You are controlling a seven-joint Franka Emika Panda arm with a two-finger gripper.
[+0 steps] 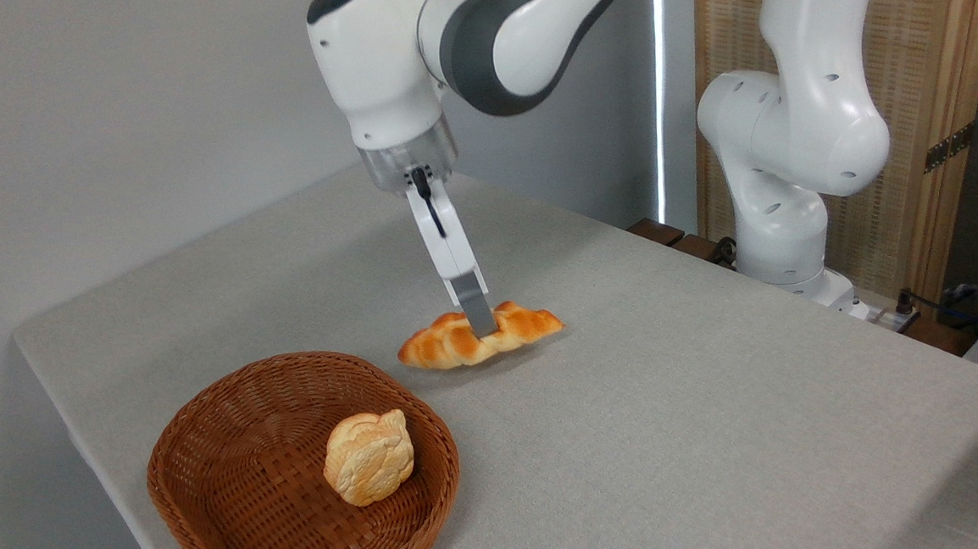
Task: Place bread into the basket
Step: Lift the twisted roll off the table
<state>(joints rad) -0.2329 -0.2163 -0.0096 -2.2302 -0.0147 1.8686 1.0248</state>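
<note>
We have our gripper (480, 322) down on the bread (480, 338), fingers seemingly clamped on it; it sits just beside the basket (209, 410), so lifting and dropping remain.

Arm: white with grey joints, coming in from the top right and bending down at the wrist.
Wrist: points down, a small blue light on top.
Gripper (480, 324): leans a little to the right, tip low down.
Fingers (476, 307): one grey finger shows in front; the other is hidden, so the gap cannot be told.
</note>
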